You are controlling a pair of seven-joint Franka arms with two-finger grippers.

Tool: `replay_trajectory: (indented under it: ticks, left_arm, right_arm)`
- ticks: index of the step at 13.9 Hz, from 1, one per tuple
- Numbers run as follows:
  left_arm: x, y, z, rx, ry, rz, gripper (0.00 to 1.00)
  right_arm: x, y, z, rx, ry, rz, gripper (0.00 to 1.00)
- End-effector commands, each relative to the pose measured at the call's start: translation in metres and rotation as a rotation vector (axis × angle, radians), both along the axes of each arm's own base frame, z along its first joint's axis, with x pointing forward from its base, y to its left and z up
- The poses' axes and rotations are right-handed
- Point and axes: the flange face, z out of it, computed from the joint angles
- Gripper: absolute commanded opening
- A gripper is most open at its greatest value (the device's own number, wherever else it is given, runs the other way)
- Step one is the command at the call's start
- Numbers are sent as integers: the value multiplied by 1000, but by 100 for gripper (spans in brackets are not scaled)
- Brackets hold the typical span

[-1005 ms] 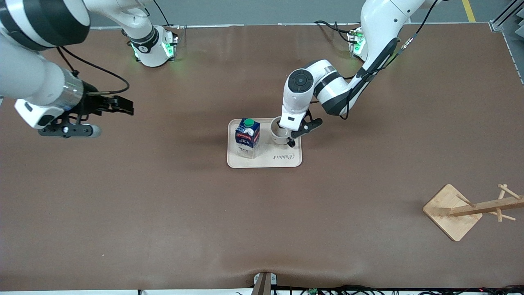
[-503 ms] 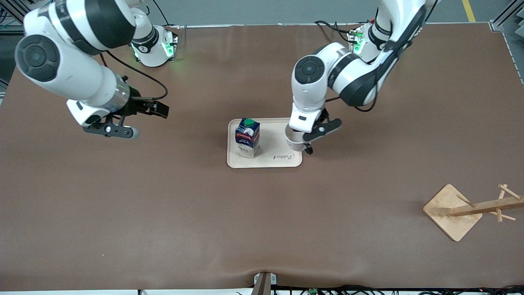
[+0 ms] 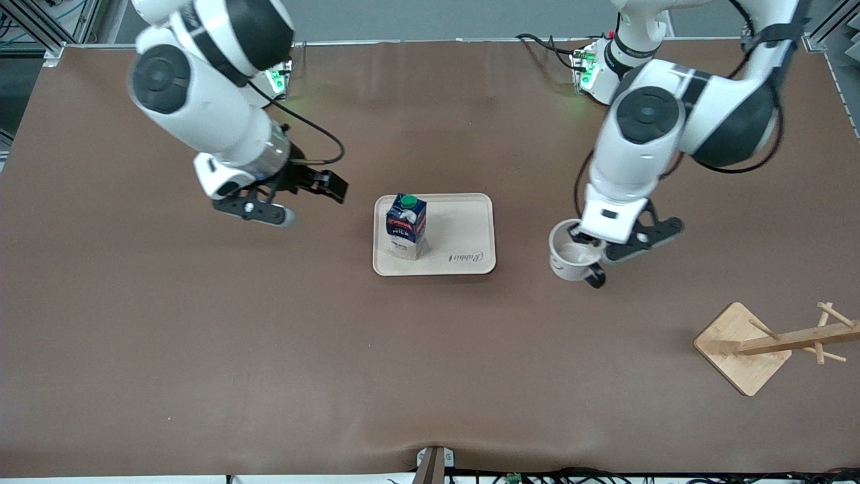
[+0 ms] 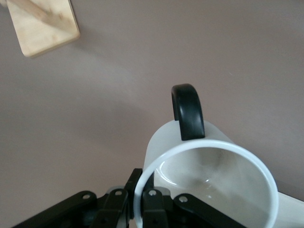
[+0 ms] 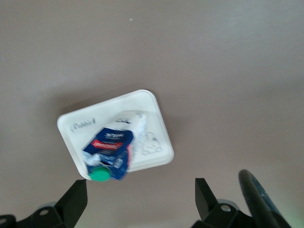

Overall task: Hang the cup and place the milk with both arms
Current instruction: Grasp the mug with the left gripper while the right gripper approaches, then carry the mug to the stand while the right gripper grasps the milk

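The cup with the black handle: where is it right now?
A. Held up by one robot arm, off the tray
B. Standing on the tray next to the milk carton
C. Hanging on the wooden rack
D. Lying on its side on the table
A. The left gripper is shut on the cup, holding it by the rim over bare table between the tray and the wooden rack.

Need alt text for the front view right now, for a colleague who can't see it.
The left gripper holds the cup in the air over bare table between the tray and the wooden rack. The milk stands on the tray, with the right gripper open above the table beside it.
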Motion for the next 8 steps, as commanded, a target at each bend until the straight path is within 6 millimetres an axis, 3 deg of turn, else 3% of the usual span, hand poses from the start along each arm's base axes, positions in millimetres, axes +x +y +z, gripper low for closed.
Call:
replay_trajectory:
  ticks: [1, 2, 4, 8]
  left_arm:
    - [14, 64, 22, 30, 4, -82, 0]
    - [24, 91, 31, 30, 3, -131, 0]
    - [42, 145, 39, -9, 15, -198, 0]
    - [76, 231, 48, -42, 3, -375, 0]
  right_arm:
    - [-4, 47, -25, 22, -21, -70, 100]
    - [-5, 63, -38, 18, -33, -99, 100]
    - [-5, 75, -58, -6, -33, -97, 100]
    - [-18, 108, -96, -63, -49, -78, 100]
